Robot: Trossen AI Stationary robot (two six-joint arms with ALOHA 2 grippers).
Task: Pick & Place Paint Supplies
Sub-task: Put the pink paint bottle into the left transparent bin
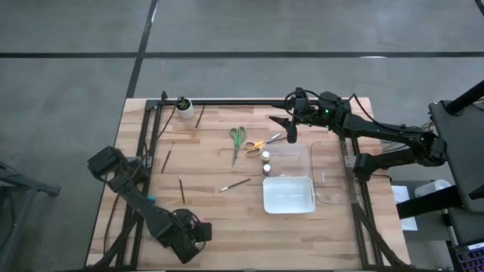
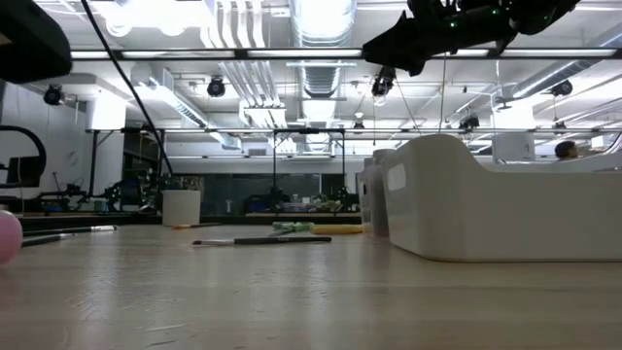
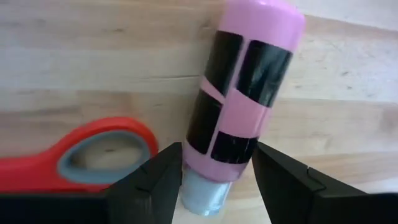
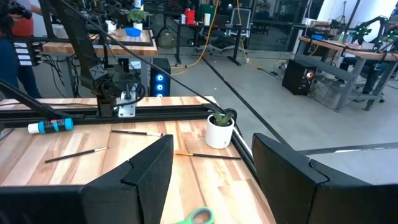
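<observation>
The left gripper (image 3: 214,180) sits low at the worktop's (image 1: 204,219) seven o'clock edge, jaws open astride a pink bottle (image 3: 239,99) lying beside red scissors (image 3: 81,155). The right gripper (image 1: 291,136) hovers at one o'clock above the yellow scissors (image 1: 257,145), jaws open and empty.

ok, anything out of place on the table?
Nothing spilled or damaged. Brushes lie scattered at mixed angles, and a pink bottle lies on its side by red-handled scissors, between the left gripper fingers.
</observation>
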